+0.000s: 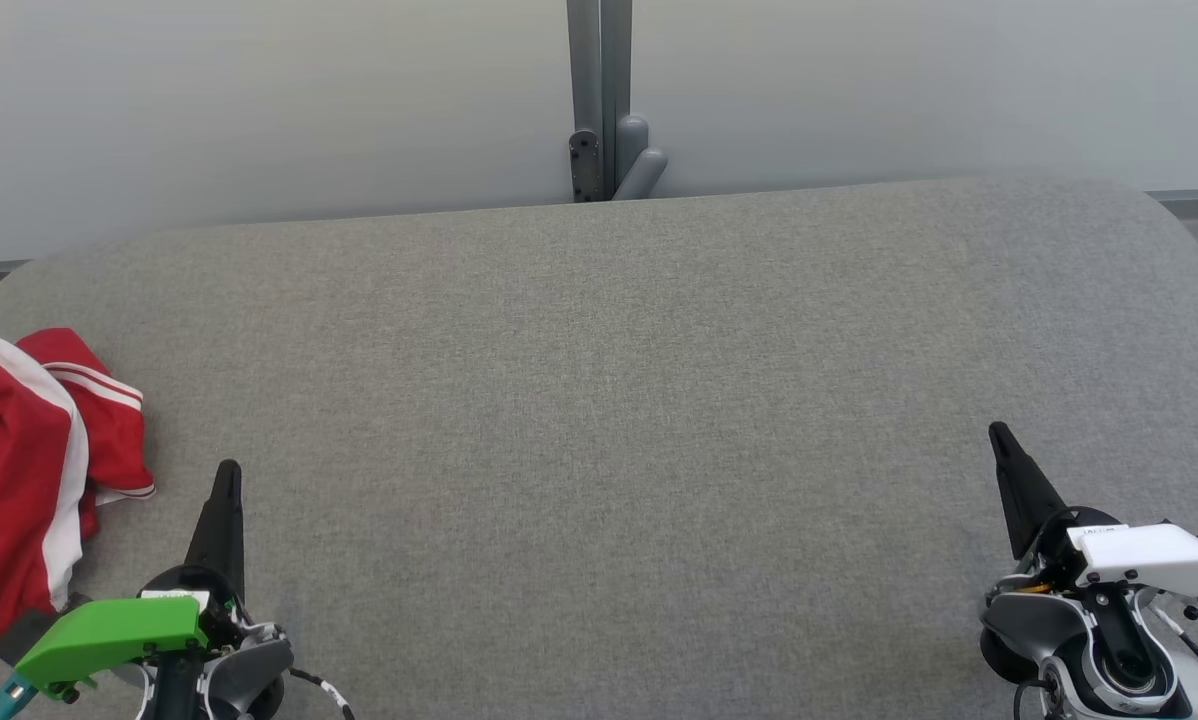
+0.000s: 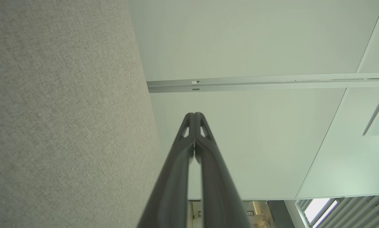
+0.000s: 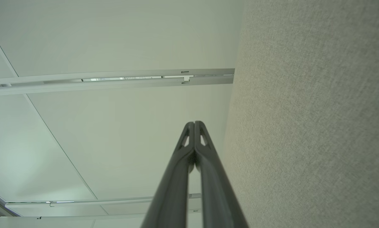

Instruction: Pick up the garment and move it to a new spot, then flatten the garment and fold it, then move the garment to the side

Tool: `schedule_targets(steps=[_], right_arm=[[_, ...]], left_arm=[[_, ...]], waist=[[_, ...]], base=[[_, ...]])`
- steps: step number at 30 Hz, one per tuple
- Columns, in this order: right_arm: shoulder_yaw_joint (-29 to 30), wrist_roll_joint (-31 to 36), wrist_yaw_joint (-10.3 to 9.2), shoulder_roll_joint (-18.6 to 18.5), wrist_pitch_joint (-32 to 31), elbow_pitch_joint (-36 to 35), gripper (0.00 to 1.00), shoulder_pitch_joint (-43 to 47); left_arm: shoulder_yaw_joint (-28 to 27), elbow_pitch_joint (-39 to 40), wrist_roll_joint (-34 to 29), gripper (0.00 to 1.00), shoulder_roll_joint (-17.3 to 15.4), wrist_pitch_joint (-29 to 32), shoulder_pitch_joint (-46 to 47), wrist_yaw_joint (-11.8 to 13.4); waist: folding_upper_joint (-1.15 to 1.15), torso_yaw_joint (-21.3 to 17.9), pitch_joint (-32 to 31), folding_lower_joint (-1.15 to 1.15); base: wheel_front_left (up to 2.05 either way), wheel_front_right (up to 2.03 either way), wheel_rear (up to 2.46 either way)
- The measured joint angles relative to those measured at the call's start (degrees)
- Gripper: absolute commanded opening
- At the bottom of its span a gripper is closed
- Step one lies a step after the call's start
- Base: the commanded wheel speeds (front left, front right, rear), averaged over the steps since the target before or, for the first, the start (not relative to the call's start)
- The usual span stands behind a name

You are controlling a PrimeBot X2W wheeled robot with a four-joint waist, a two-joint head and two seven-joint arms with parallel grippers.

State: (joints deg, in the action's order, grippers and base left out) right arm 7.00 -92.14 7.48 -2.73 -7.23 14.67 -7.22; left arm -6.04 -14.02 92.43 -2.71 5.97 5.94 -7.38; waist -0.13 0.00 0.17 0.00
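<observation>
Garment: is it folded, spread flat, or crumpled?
Crumpled. The red garment lies bunched at the left edge of the grey table, its white-striped folds rumpled over each other; the frame cuts part off.

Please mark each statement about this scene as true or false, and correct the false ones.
1. The garment lies at the left edge of the grey table. True.
2. The left gripper holds the garment. False: it is shut on nothing, and its fingers are apart from the cloth.
3. The right gripper is open. False: it is shut and empty.
4. The garment is red with white stripes. True.
5. The garment is folded flat. False: it lies crumpled.
</observation>
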Motion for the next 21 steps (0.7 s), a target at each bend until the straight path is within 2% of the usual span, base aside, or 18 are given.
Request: schedule_targets(steps=[21], right_arm=[[0.0,0.0,0.00,0.0,0.0,0.0,0.00,0.0]], left_arm=[[0.0,0.0,0.0,0.00,0.0,0.0,0.0,0.0]], waist=[[0.00,0.0,0.0,0.00]], base=[[0.00,0.00,0.00]])
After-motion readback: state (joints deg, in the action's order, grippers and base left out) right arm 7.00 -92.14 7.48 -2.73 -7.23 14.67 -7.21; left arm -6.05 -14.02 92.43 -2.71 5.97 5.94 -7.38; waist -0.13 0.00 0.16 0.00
